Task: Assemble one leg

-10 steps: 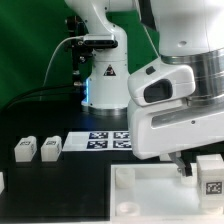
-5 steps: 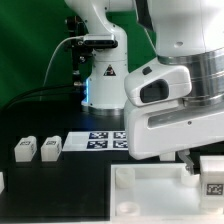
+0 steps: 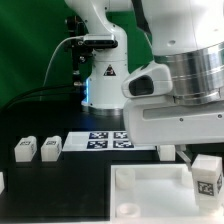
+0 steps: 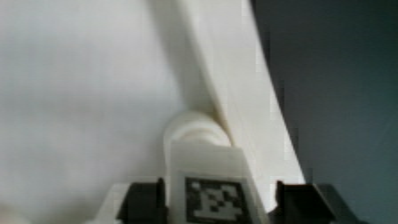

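Observation:
One leg [image 3: 207, 177], a chunky white block with a square tag, stands at the corner of the large white panel [image 3: 150, 180] on the exterior view's right. In the wrist view the leg [image 4: 199, 150] sits between the two dark fingers of my gripper [image 4: 217, 208], which close on its sides. The panel's raised wall [image 4: 222, 60] runs away from it. In the exterior view the arm's bulk hides most of the gripper above the leg.
Two loose legs [image 3: 25, 149] [image 3: 50, 148] stand side by side on the black table at the exterior view's left. A third leg [image 3: 2, 181] shows at the left edge. The marker board [image 3: 108, 140] lies behind the panel, before the robot's base [image 3: 103, 80].
The wrist has turned and the arm's body has shifted toward the exterior view's left. The leg has stayed at the panel's corner but has turned slightly.

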### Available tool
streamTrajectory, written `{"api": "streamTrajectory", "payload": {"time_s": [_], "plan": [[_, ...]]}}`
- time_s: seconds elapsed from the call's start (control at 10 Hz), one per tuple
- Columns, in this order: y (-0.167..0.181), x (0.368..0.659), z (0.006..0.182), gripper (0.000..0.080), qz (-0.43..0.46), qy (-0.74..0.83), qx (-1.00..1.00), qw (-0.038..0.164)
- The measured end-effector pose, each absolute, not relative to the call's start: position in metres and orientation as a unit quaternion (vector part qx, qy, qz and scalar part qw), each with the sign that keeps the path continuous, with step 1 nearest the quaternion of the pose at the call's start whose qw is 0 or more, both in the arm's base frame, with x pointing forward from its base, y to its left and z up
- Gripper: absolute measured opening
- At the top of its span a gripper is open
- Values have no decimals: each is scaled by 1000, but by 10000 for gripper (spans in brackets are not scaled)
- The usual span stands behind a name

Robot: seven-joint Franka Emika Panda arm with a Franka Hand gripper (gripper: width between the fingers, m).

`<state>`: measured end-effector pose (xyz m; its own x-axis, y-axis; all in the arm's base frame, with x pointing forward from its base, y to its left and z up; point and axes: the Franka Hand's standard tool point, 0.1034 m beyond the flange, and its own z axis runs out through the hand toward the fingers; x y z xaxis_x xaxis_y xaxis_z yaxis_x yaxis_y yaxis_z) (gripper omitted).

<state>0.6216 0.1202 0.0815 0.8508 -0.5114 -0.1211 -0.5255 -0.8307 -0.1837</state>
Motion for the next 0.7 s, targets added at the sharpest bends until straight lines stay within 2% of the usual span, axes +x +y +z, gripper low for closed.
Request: {"api": "streamTrajectory", "payload": {"time_s": [0.2, 0.5, 0.7], "plan": [[130, 621, 81, 300, 40, 426, -898, 106], [136, 622, 82, 300, 65, 560, -817, 116], [136, 622, 81, 300, 66, 557, -819, 116]]}}
